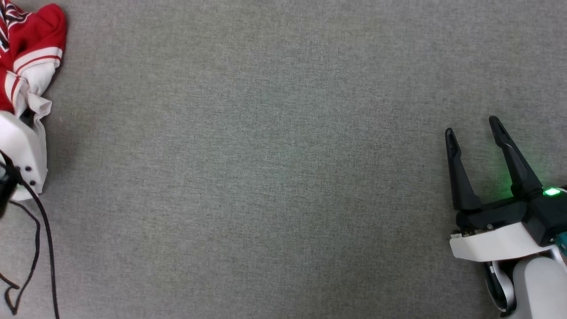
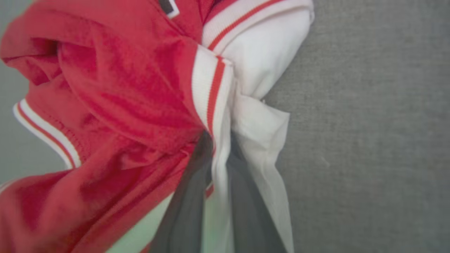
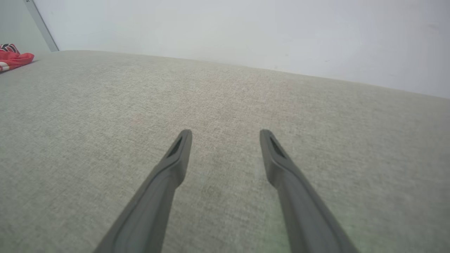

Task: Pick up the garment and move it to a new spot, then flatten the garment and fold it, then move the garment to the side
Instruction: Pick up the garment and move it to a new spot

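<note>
The garment lies crumpled at the far left edge of the head view, red with white sleeves and red-and-white striped trim. Up close in the left wrist view, the garment bunches around my left gripper, whose dark fingers have closed on a strip of white sleeve fabric. The left gripper's white wrist housing sits just below the cloth. My right gripper rests open at the lower right, far from the garment, with nothing between its fingers. From the right wrist view the garment is a small red heap far beyond that open gripper.
A grey fabric-covered surface spreads across the head view. Black cables trail down from the left wrist at the lower left. A pale wall rises behind the surface's far edge.
</note>
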Available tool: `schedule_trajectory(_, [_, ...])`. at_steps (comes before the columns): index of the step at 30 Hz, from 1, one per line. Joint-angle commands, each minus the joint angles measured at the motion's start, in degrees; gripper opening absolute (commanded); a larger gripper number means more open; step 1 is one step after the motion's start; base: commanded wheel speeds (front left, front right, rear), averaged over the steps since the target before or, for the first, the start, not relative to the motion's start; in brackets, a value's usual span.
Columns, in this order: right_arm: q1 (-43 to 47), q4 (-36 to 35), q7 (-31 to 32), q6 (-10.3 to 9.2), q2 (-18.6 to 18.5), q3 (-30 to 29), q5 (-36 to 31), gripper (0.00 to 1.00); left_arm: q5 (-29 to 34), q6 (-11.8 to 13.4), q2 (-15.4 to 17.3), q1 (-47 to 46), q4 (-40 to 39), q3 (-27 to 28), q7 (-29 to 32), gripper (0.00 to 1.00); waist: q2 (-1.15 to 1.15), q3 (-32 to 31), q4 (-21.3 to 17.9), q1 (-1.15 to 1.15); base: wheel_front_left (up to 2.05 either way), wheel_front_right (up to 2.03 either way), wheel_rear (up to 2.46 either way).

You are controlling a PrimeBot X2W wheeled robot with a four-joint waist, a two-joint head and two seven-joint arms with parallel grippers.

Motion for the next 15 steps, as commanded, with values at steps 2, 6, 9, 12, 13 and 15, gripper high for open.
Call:
schedule_trajectory(2, [0.53, 0.97, -0.14, -0.06, 0.24, 0.59, -0.49, 1.00, 0.72, -0.29, -0.66, 2.23, 1.05, -0.83, -6.54, 0.00, 0.00, -2.97, 0.49, -0.01, 0.00, 0.00, 0.00])
schedule_trajectory(6, [0.96, 2.15, -0.14, -0.06, 1.00, 1.02, -0.18, 1.00, 2.70, 0.70, 0.26, 2.18, 0.51, -0.60, -14.00, 0.00, 0.00, -6.57, 0.46, -0.01, 0.00, 0.00, 0.00])
schedule_trajectory(9, [1.93, 3.34, -0.14, -0.06, 1.61, 1.08, 0.03, 1.00, 4.62, 1.81, 0.72, 2.38, -0.72, -0.68, -19.26, 0.00, 0.00, -9.91, 0.31, -0.01, 0.00, 0.00, 0.00])
schedule_trajectory(12, [2.49, 4.16, -0.14, -0.06, 2.17, 1.16, 0.22, 1.00, 5.59, 2.37, 1.39, 3.33, -2.20, -0.76, -22.89, 0.00, 0.00, -12.73, -0.10, -0.01, 0.00, 0.00, 0.00])
schedule_trajectory(13, [2.62, 4.43, -0.14, -0.06, 2.42, 1.13, 0.34, 1.00, 6.08, 2.79, 1.54, 3.29, -2.98, -0.74, -24.19, 0.00, 0.00, -13.93, -0.32, -0.01, 0.00, 0.00, 0.00])
schedule_trajectory(15, [3.23, 4.82, -0.14, -0.06, 2.94, 1.05, 0.64, 1.00, 6.84, 3.42, 2.02, 3.29, -5.04, -0.80, -25.71, 0.00, 0.00, -15.73, -0.83, -0.01, 0.00, 0.00, 0.00])
